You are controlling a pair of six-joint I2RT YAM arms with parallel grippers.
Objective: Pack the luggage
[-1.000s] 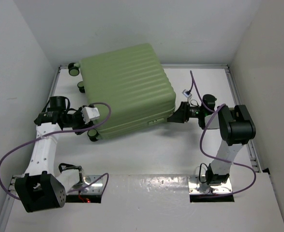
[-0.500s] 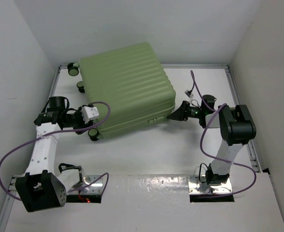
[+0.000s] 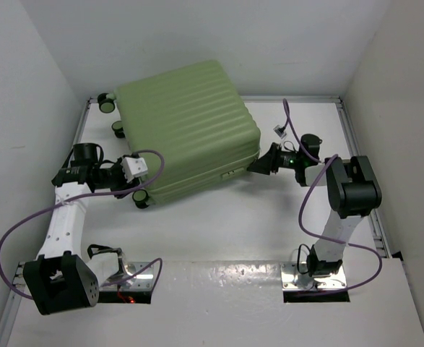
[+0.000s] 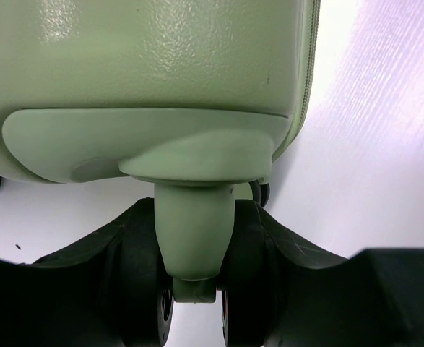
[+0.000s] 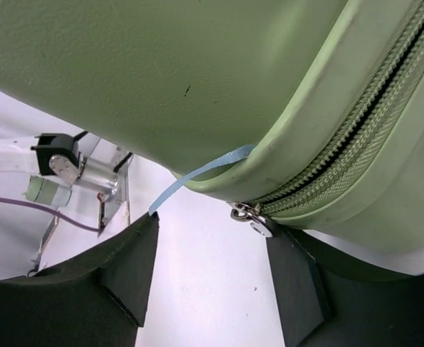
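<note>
The luggage (image 3: 186, 130), a pale green hard shell with a ribbed lid, lies shut in the upper centre of the white table (image 3: 219, 224). At its lower left corner the left gripper (image 4: 196, 303) clamps the smooth green caster (image 4: 195, 231) between dark fingers. At the lower right corner the right gripper (image 5: 212, 267) stands wide, flanking the metal zipper pull (image 5: 249, 214). A thin blue strap (image 5: 197, 176) sticks out of the seam.

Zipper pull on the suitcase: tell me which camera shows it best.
Right wrist view: the zipper pull hangs close and sharp at the suitcase seam, near the right fingers. The top view makes it too small to tell. The left wrist view shows a wheel mount, no pull.
</note>
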